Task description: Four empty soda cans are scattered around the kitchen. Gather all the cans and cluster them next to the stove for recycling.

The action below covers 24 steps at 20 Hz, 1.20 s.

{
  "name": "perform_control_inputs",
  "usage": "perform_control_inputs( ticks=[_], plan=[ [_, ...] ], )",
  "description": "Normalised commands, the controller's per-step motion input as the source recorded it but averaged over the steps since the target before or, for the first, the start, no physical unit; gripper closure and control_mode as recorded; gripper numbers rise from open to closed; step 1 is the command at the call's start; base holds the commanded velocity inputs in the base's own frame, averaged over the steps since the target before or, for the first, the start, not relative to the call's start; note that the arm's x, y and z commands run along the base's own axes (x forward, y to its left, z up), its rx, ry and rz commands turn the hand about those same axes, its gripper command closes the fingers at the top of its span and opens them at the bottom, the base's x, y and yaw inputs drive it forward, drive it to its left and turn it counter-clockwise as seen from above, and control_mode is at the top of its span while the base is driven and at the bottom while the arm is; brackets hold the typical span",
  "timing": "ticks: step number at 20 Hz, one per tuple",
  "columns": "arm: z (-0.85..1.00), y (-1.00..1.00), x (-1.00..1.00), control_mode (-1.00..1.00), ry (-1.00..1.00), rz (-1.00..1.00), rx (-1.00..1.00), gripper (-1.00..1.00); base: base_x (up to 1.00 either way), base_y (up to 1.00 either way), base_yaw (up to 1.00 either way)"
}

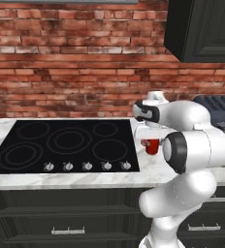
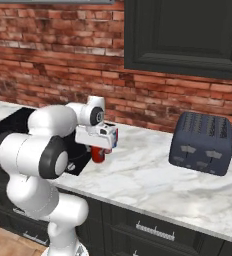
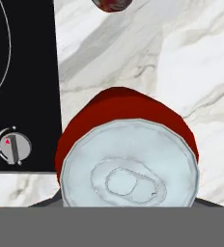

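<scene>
Looking from the left base view, the red soda can (image 1: 152, 146) stands upright on the white marble desk (image 1: 85, 180), just beside the right edge of the stove (image 1: 66, 145), near its front corner and the row of silver knobs. The claw (image 1: 152, 139) hangs straight above it, pointing down, so the can's long axis runs in line with the hand rather than across it.

From the right base view the same can (image 2: 98, 154) shows below the white hand, partly hidden by it, with the claw (image 2: 99, 148) reaching down over its upper part; the dark blue-grey toaster (image 2: 202, 142) sits well apart on the desk to the right. Whether the can's base rests on the desk or hangs slightly above it I cannot tell from here.

In the hand view the can's silver top (image 3: 129, 169) sits directly under the camera, its red wall (image 3: 119, 103) just beyond, and the stove edge with one knob (image 3: 12, 147) close on the left. The claw is pressed in on the can, pinching it. My judgement: the can is already where it belongs, next to the stove, so the coming move turns only on letting go and lifting straight up along the can's axis
</scene>
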Motion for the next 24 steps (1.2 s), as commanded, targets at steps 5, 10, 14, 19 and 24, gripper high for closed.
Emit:
perform_control_inputs(
  ticks=[5,10,14,19,24],
  plan=[
    [-0.48,0.0,0.3,-1.0,0.0,0.01,0.0,1.0,0.0,0.0,0.0],
    [-0.33,0.02,0.22,-1.0,0.0,0.0,0.0,1.0,0.0,0.0,0.0],
    [-0.15,0.05,0.27,-1.0,0.0,0.0,0.0,1.0,0.0,0.0,0.0],
    [-0.23,0.09,0.17,-1.0,0.0,0.0,0.0,1.0,0.0,0.0,0.0],
    [-0.22,0.01,0.06,-1.0,0.03,0.0,0.0,-1.0,0.0,0.0,0.0]
  ],
)
